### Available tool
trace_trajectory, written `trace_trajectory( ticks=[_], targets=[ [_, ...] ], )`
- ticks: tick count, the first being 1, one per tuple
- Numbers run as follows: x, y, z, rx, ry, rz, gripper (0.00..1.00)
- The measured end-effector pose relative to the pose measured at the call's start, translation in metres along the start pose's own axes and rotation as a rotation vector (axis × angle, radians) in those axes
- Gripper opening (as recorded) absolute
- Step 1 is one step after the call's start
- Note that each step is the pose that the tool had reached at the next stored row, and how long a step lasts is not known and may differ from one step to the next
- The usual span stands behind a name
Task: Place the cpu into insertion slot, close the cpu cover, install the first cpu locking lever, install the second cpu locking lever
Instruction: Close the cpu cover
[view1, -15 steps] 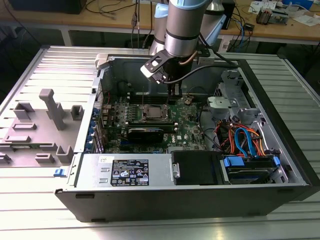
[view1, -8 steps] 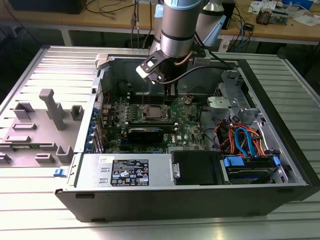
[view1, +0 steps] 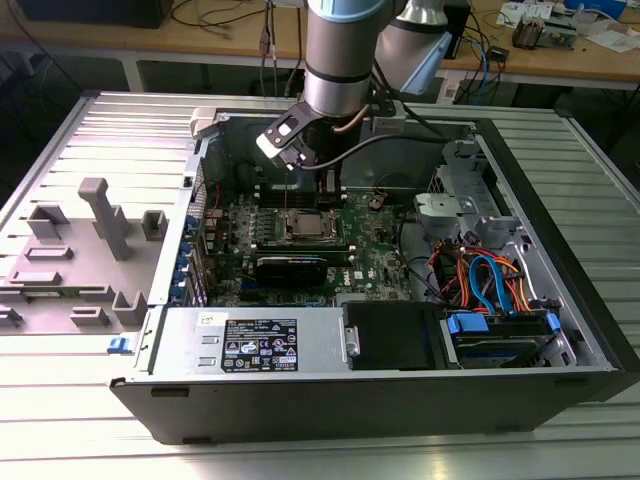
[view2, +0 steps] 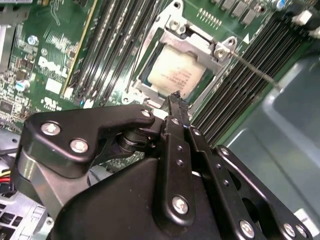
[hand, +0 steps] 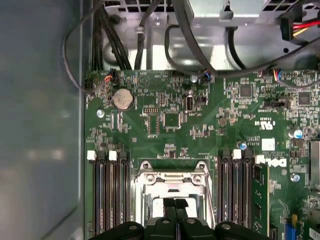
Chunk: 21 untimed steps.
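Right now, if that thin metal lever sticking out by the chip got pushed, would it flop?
Probably not: the lever looks like a straight metal wire, so likely stiff yet springy. Being so thin, it seems light, and its smooth shine suggests it could slip.

A ribbed aluminium table (view1: 100, 130) is seen across the foreground, with a grey moulded fixture (view1: 90, 250) set on it at the exterior view's left. Behind, a wooden workbench (view1: 90, 42) is strewn with cables (view1: 488, 55) and lit evenly
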<state>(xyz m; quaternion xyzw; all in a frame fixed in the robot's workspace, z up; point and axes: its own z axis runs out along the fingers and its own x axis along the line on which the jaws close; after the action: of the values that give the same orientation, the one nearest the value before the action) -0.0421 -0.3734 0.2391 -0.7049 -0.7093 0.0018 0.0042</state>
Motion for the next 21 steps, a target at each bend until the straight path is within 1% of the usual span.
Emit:
trace_trajectory(
  ticks=[2,5,8,11,13,15,21],
  targets=[
    [0.0001,-0.0034,0.0013,-0.0001,0.0002,-0.001,0.11],
    [0.0001,-0.0116,0.0059,-0.0001,0.0002,-0.003,0.11],
    [0.0000,-0.0141,0.0076,0.0001,-0.0001,-0.003,0.11],
    [0.0001,-0.0145,0.0080,0.0000,0.0004,-0.003,0.11],
    [0.0001,-0.0168,0.0091,0.0000,0.0009,-0.015,0.11],
    [0.0000,-0.0216,0.0107,0.0001,0.0010,-0.027,0.11],
    [-0.0007,-0.0291,0.0138,0.0002,0.0008,-0.040,0.11]
  ],
)
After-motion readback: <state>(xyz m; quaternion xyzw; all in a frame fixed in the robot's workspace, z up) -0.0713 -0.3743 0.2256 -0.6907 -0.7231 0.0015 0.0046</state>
